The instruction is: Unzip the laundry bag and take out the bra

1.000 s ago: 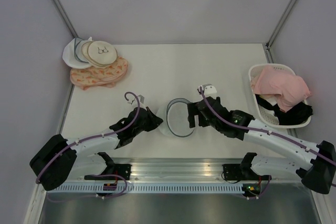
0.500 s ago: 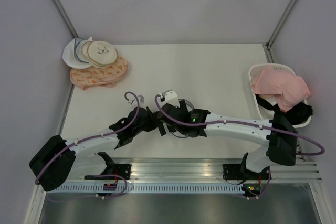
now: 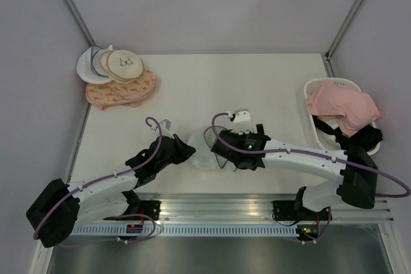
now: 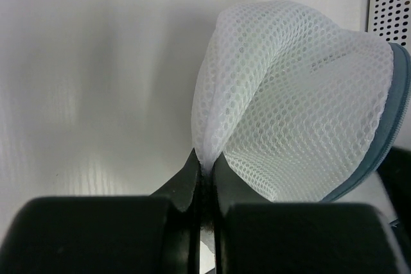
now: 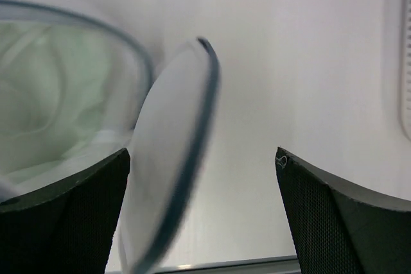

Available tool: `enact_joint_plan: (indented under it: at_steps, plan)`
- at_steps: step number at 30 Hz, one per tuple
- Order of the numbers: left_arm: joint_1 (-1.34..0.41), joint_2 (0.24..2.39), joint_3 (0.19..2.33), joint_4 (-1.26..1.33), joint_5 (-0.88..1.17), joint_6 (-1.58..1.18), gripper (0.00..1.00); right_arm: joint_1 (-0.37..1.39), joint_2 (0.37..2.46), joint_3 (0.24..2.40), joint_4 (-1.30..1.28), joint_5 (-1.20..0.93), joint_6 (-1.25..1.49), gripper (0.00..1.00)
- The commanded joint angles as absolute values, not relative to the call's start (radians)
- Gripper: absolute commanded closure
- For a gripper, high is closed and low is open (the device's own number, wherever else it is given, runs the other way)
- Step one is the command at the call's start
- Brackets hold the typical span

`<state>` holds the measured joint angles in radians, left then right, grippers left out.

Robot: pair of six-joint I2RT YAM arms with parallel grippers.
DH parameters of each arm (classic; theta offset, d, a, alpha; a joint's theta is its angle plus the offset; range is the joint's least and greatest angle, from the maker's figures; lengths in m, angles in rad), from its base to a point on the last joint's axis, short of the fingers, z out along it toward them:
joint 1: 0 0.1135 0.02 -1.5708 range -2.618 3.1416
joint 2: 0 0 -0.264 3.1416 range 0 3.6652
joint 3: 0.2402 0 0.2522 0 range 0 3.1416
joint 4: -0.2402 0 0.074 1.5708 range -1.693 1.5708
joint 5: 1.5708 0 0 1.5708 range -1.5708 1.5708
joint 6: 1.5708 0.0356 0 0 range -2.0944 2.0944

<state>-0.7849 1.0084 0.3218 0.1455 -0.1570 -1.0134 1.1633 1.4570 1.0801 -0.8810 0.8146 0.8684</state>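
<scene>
On my bench (image 3: 257, 81) the laundry bag (image 3: 200, 151) sits near the front edge between both arms, its zippered flap standing open. Inside it I see the pale green bra (image 5: 58, 113). My left hand (image 4: 204, 172) is pinching the bag's mesh. My right hand (image 5: 200, 155) is spread, with the flap between its fingers.
</scene>
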Motion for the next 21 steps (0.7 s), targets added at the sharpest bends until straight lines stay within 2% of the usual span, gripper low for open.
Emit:
enact_joint_plan:
  at_steps: [1, 4, 6, 8, 12, 21]
  plan:
    - [-0.784, 0.970, 0.288, 0.140, -0.179, -1.017, 0.98, 1.112, 1.350, 1.028, -1.063, 0.966, 0.983, 0.02]
    - [-0.782, 0.954, 0.261, 0.152, -0.176, -1.011, 0.98, 1.091, 1.307, 1.019, -1.130, 1.003, 1.017, 0.02]
    - [-0.782, 0.953, 0.245, 0.179, -0.170, -1.005, 0.98, 1.091, 1.266, 1.012, -1.063, 0.961, 0.939, 0.02]
    - [-0.782, 0.954, 0.236, 0.201, -0.160, -0.999, 0.98, 1.092, 1.208, 0.982, -0.883, 0.866, 0.786, 0.02]
    - [-0.782, 0.960, 0.218, 0.236, -0.140, -1.002, 0.98, 1.091, 1.117, 0.853, -0.501, 0.512, 0.632, 0.02]
    - [-0.782, 0.946, 0.172, 0.304, -0.115, -1.031, 0.98, 1.081, 1.238, 0.772, -0.169, 0.315, 0.581, 0.08]
